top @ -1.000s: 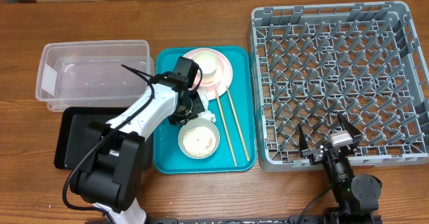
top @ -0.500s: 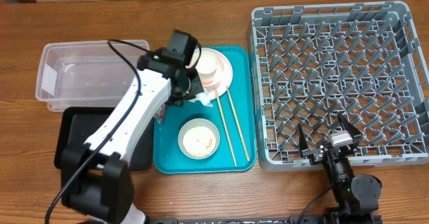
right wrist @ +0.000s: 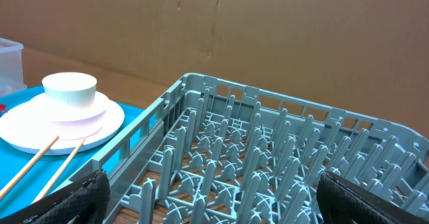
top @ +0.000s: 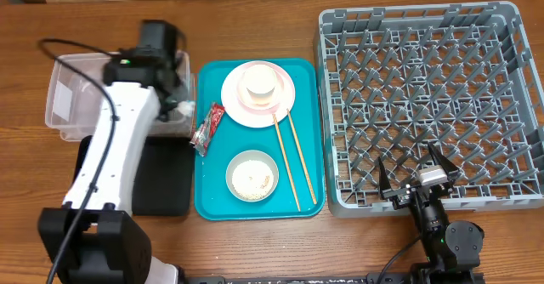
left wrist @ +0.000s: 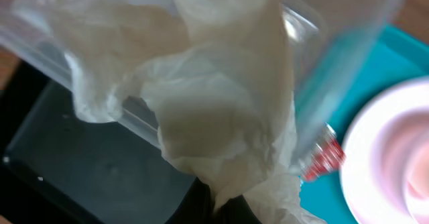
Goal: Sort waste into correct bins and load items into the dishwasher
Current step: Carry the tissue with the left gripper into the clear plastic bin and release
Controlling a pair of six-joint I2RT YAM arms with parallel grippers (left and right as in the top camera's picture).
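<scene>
My left gripper [top: 176, 105] is shut on the crumpled white napkin [top: 184, 110] over the right end of the clear tub [top: 93, 84]. In the left wrist view the napkin [left wrist: 221, 103] fills the frame, pinched at the left gripper [left wrist: 216, 207], with the tub wall [left wrist: 335, 49] and black tray [left wrist: 87, 177] behind it. A red wrapper [top: 207, 127] lies on the teal tray [top: 310, 71]. The pink plate [top: 280, 105] carries a white cup [top: 259, 82]. A white bowl [top: 252, 176] holds rice. My right gripper [top: 414, 175] stands open at the grey dish rack [top: 510, 105].
Two wooden chopsticks [top: 293, 161] lie on the teal tray beside the bowl. The black tray [top: 166, 182] sits in front of the tub, partly under my left arm. In the right wrist view the rack's pegs [right wrist: 255, 163] stand between my open fingers [right wrist: 80, 197].
My left arm has swung left from the teal tray to the clear tub, carrying the napkin. The red wrapper now shows on the tray. The right arm has not moved.
</scene>
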